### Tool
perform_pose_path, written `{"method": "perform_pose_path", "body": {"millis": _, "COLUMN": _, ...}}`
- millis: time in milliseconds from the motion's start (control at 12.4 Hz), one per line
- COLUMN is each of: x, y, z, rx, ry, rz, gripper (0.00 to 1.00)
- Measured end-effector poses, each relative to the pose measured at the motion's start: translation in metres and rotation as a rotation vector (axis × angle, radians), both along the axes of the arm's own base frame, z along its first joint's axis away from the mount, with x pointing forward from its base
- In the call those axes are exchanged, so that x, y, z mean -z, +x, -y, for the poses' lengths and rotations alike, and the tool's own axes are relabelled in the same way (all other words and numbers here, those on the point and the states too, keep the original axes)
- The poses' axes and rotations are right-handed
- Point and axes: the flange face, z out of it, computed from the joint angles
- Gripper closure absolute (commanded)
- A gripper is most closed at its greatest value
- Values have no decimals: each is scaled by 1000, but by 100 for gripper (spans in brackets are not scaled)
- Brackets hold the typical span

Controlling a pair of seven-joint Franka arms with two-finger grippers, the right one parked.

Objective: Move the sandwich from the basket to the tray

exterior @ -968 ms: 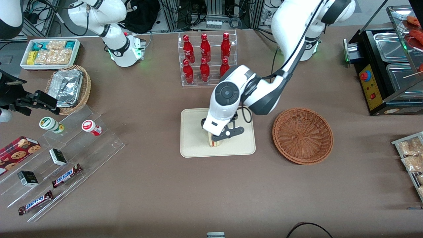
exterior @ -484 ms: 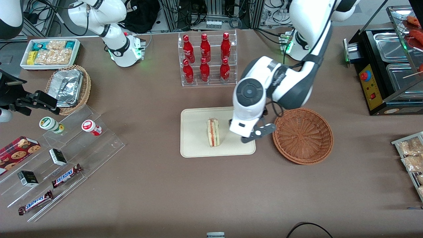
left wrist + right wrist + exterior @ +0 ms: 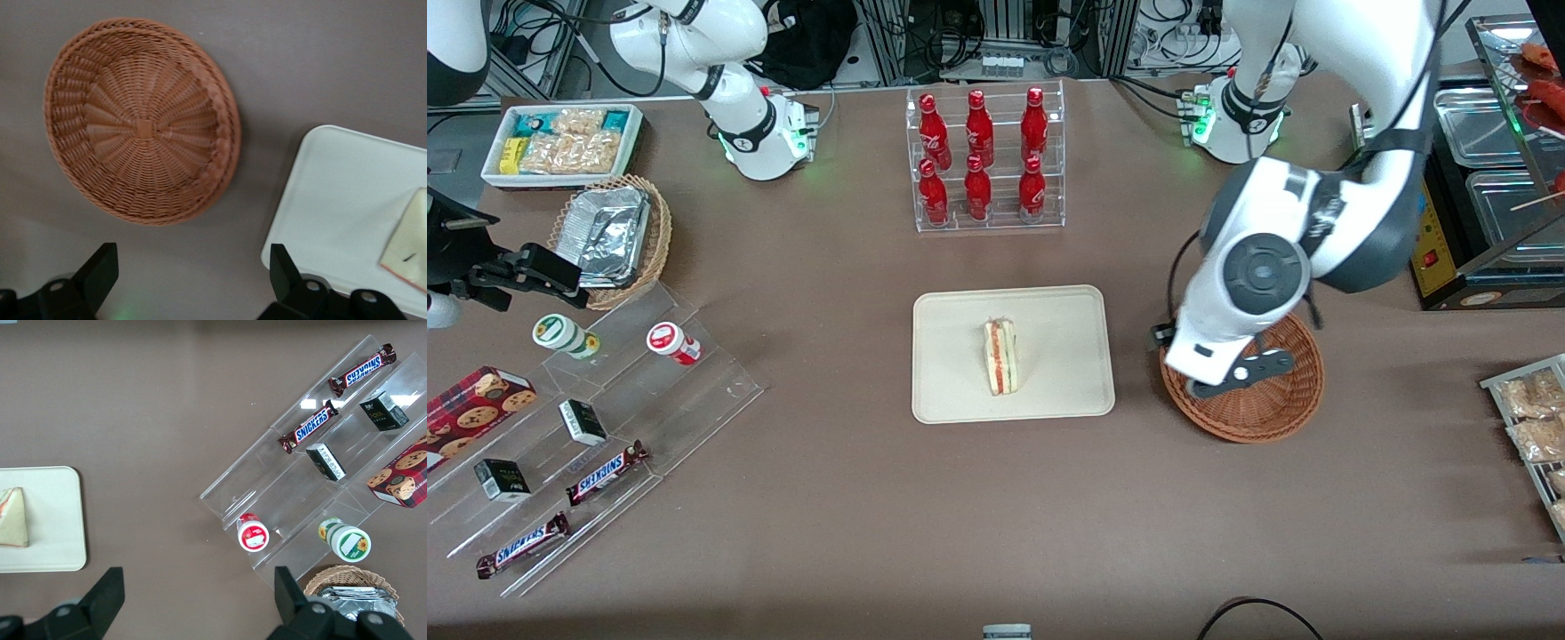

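The sandwich (image 3: 1000,357), a pale wedge with red and green layers, stands on its edge on the cream tray (image 3: 951,356), near the tray's middle. Nothing touches it. The reddish-brown basket (image 3: 1272,418) beside the tray holds nothing. The left arm's gripper (image 3: 1172,342) hangs high over the basket's rim on the tray's side. In the left wrist view the gripper (image 3: 190,270) is open, with only bare table between its black fingers (image 3: 100,267). That view also shows the basket (image 3: 140,120), a corner of the tray (image 3: 340,193) and part of the sandwich (image 3: 407,240).
A clear rack of red bottles (image 3: 983,160) stands farther from the camera than the tray. Toward the parked arm's end are a tan wicker basket with foil containers (image 3: 609,236), a white snack bin (image 3: 560,142) and acrylic steps with snacks (image 3: 578,427). A black appliance (image 3: 1467,178) stands at the working arm's end.
The gripper let go of the sandwich on the tray, rose and swung away to above the basket. The sandwich stays standing where it was set down.
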Motion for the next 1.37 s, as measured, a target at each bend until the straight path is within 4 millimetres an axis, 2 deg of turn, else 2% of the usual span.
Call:
{"method": "perform_pose_path", "body": {"millis": 403, "x": -16, "y": -13, "z": -65, "rx": 69, "ry": -31, "rz": -23, "gripper": 0}}
{"method": "perform_pose_path", "body": {"millis": 645, "x": -36, "y": -24, "z": -106, "rx": 127, "ry": -62, "rz": -28, "gripper": 0}}
{"method": "perform_pose_path", "body": {"millis": 1129, "x": -103, "y": -64, "z": -153, "rx": 256, "ry": -102, "rz": -96, "gripper": 0}}
{"method": "perform_pose_path", "body": {"millis": 1371, "x": -136, "y": -74, "z": -175, "rx": 293, "ry": -120, "rz": -113, "gripper": 0}}
